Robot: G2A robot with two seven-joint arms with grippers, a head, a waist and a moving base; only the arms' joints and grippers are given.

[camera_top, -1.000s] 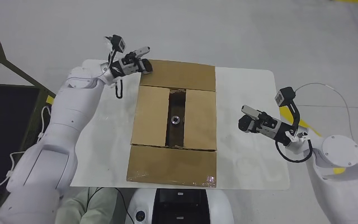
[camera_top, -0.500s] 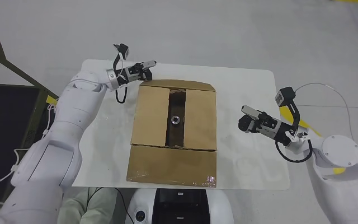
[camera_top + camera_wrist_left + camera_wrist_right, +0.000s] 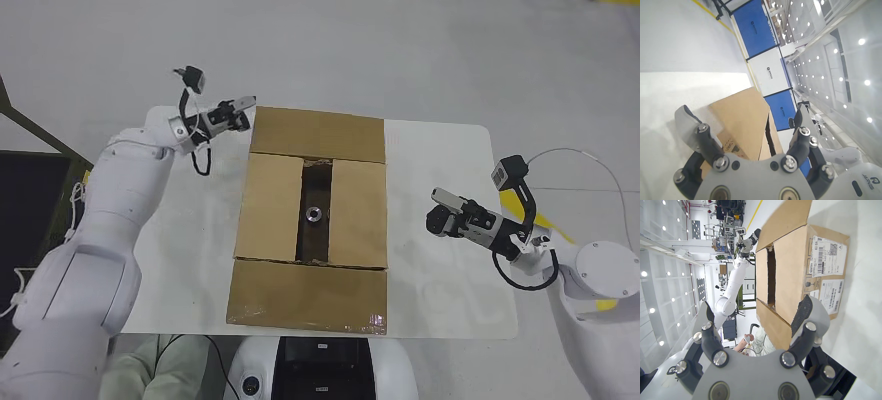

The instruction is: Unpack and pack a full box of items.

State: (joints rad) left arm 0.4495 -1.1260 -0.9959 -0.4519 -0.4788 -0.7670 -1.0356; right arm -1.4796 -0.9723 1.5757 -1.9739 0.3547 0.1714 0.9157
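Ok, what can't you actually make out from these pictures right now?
- What the box holds: in the top view the inner flaps cover all but a narrow gap. The one round item showing there is too small to identify.
- Same gap, right wrist view: only dark shadow inside.
- Whether the left tool touches the far flap: too small to tell in the top view.

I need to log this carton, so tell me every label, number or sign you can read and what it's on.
Shipping labels on the cardboard box side: barcodes, a square code and digits, too small to read reliably.
Handling symbols beside them: pictures, no words.
Wall panels behind the table: a small brand mark each, not quoted here.
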